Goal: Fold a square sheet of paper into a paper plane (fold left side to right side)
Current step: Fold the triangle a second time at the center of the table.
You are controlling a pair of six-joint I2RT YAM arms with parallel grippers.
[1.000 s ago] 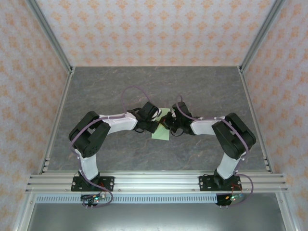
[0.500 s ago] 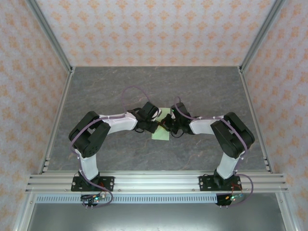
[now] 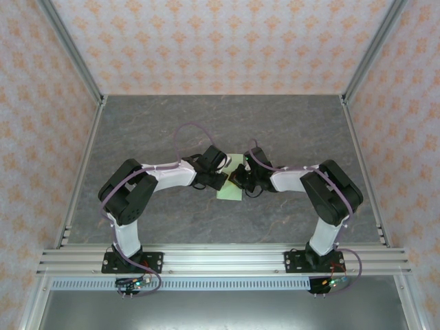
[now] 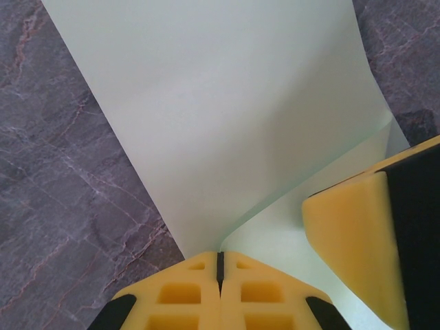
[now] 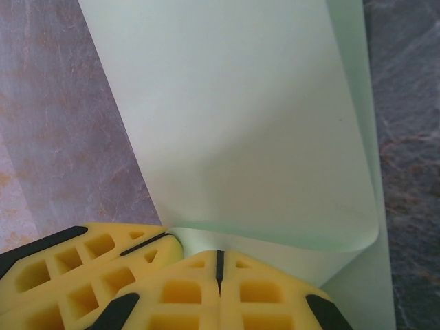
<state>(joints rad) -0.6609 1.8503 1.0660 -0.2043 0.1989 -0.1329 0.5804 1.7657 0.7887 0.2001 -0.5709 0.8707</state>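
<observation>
The square sheet of paper (image 4: pixel 220 117) lies on the grey table (image 3: pixel 172 124) midway between the two arms, with one side lifted and curled over the rest in a soft, uncreased loop. The left end effector (image 4: pixel 220 268) has its fingers pressed together on the raised layer where it runs down into the tips. The right end effector (image 5: pixel 220 265), just beside it, is likewise closed with the pale green paper meeting its fingertips, seemingly pinching the same edge. The main risk, as I judge it, is misalignment: with both grips crowded at one spot, the far end of the raised edge hangs free and may land askew, giving a slanted crease. Pulling across too hard could drag the lower layer over the smooth table, and uneven tension between the two pinches could wrinkle or tear paper this thin.
</observation>
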